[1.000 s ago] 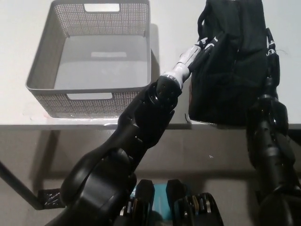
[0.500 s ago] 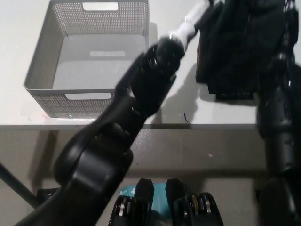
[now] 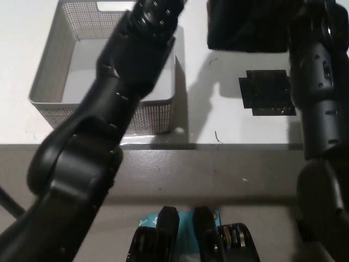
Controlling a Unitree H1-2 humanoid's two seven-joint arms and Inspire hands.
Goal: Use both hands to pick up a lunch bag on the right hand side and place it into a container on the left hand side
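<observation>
The black lunch bag (image 3: 248, 24) is off the table at the top of the head view, right of the grey perforated container (image 3: 46, 82). My left arm (image 3: 131, 71) stretches up across the container's right side, and its white hand is cut off by the top edge. My black right hand (image 3: 311, 13) presses against the bag's right side, dark on dark, so its grip is unclear. The bag hangs between the two arms.
A dark rectangular patch (image 3: 267, 93) lies on the white table (image 3: 218, 125) below the bag. The table's front edge (image 3: 218, 146) runs across the middle of the picture. My left arm hides part of the container's inside.
Both arms have risen and swung left, carrying the bag up off the table toward the top edge. The dark patch under it is now uncovered. My white left hand has left the picture.
</observation>
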